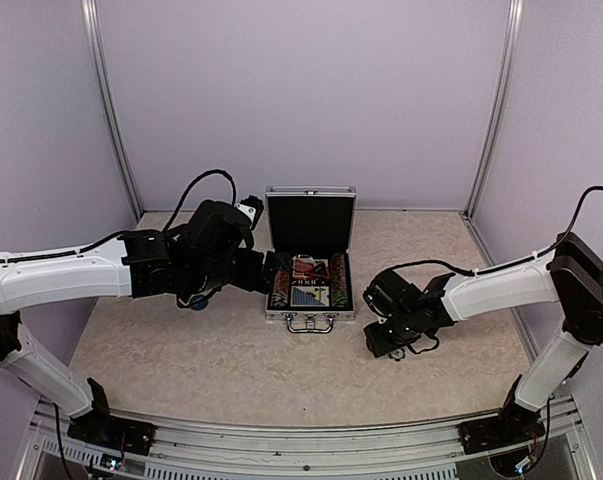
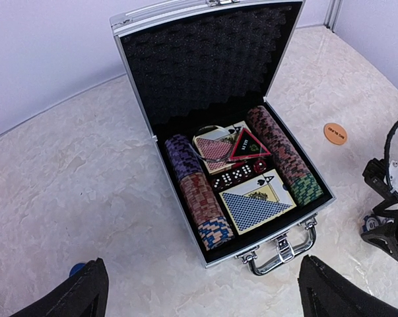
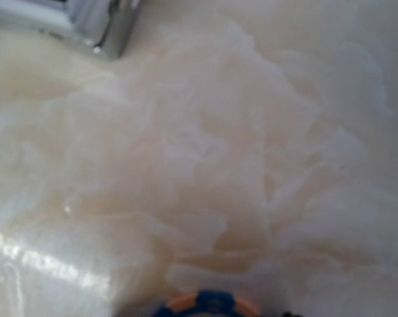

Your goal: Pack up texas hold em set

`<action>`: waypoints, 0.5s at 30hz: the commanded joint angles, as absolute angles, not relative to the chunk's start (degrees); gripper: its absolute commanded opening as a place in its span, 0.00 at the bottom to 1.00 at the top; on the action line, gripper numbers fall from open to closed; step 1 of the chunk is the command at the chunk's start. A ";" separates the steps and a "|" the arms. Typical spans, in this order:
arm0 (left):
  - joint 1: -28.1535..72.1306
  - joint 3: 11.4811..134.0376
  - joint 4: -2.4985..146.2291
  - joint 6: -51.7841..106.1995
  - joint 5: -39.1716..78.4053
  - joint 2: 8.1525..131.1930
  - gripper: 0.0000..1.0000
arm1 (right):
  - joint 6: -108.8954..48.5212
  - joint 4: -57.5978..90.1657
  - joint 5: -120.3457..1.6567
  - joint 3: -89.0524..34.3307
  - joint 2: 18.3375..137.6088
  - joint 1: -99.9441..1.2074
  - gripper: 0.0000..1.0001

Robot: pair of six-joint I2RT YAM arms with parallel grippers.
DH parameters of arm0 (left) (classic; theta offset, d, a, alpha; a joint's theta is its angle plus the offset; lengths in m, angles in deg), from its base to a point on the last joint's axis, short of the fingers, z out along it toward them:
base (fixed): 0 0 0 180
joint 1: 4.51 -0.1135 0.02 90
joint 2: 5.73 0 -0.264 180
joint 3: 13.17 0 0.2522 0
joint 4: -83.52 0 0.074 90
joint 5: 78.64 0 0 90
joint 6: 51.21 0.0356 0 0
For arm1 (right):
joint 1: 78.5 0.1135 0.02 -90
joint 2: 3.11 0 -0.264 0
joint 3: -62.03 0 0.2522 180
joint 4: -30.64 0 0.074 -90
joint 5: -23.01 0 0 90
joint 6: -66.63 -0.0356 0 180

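Note:
The silver case stands open mid-table, lid up, black foam inside. In the left wrist view its tray holds rows of striped chips on both sides, a blue-backed card deck and dark dice. My left gripper hovers at the case's left side, open and empty, its fingertips wide apart. My right gripper is down on the table right of the case's handle. A blue and orange poker chip sits right at its jaws, which seem closed on it; the fingers themselves are hidden.
An orange round disc lies on the table right of the case. A small blue chip lies near my left fingers. The case's chrome handle is close ahead of the right wrist. Walls close in the table on three sides.

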State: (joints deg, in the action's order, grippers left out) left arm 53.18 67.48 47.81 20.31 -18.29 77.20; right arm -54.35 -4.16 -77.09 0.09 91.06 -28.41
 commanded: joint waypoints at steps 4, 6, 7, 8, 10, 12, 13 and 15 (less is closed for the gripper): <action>53.41 66.88 47.57 19.47 -19.49 75.91 0.99 | -55.01 -8.60 -76.60 0.80 92.54 -26.95 0.50; 53.41 66.73 47.53 19.45 -19.49 75.75 0.99 | -55.09 -8.61 -76.57 1.04 92.31 -26.97 0.49; 53.41 66.69 47.55 19.37 -19.49 75.74 0.99 | -55.18 -8.65 -76.54 1.11 92.27 -26.93 0.49; 53.40 66.64 47.53 19.30 -19.49 75.70 0.99 | -55.29 -8.69 -76.52 1.20 92.26 -26.92 0.49; 53.41 66.52 47.53 19.20 -19.49 75.59 0.99 | -55.48 -8.78 -76.37 1.41 92.15 -26.92 0.46; 53.41 66.49 47.58 19.04 -19.34 75.45 0.99 | -55.59 -8.73 -76.24 1.51 92.02 -26.98 0.42; 53.41 66.51 47.53 18.95 -19.19 75.33 0.99 | -55.70 -8.72 -76.10 1.51 91.92 -26.92 0.40; 53.41 66.51 47.57 18.76 -18.80 75.18 0.99 | -55.63 -8.61 -75.81 1.52 91.56 -26.91 0.39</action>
